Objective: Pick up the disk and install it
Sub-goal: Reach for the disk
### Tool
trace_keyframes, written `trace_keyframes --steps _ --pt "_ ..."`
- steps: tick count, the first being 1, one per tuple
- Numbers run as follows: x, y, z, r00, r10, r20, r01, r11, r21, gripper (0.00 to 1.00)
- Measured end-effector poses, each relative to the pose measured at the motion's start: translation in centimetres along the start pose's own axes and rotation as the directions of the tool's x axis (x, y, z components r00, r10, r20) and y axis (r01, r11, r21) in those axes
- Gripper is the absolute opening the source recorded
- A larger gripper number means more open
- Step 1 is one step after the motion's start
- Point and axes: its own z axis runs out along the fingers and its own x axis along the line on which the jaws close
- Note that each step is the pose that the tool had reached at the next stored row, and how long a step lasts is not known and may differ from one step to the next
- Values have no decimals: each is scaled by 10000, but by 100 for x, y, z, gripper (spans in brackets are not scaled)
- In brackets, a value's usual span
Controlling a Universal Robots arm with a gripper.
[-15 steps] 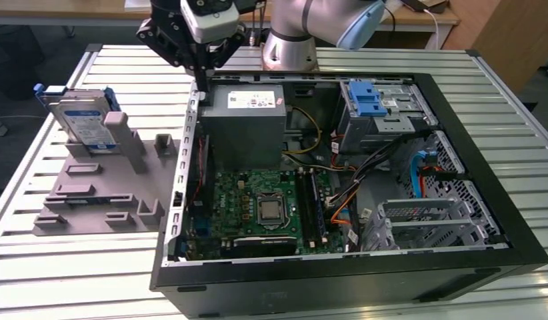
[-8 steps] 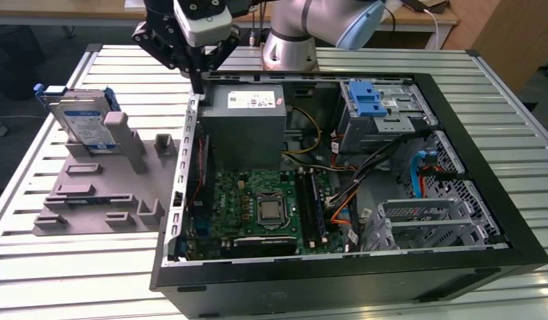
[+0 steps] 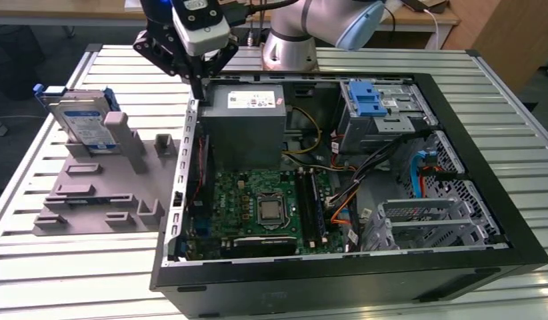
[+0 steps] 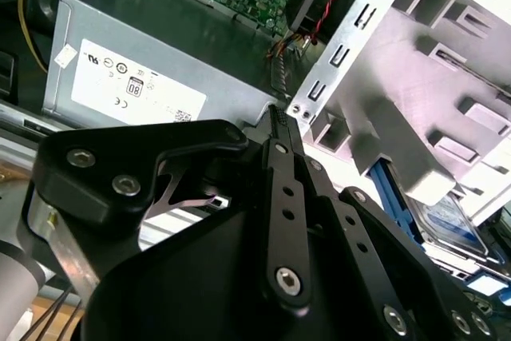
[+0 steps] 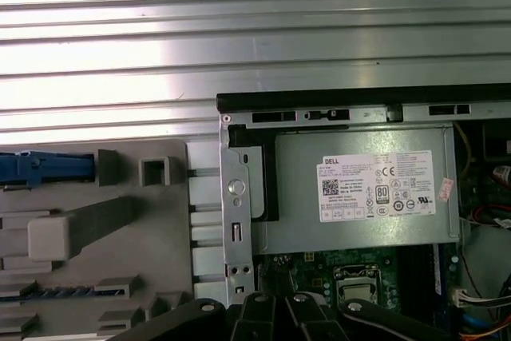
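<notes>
Disk (image 4: 445,215) is mostly hidden behind the grey stand (image 4: 423,85) in the second wrist view. Exterior view's top edge chops the arm (image 3: 323,23) off.

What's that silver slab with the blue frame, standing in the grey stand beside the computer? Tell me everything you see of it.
The disk is a flat rectangular silver metal drive with a white-and-blue label and a blue plastic bracket around its edges. It stands upright in a grey slotted holder, at the exterior view's left of the open black computer case. The gripper is apart from it, above the case's wall.
</notes>
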Motion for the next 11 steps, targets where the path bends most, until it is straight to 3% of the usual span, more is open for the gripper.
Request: trace_keyframes --steps 11 --pt "25 -5 68 10000 0 6 0 10000 18 11"
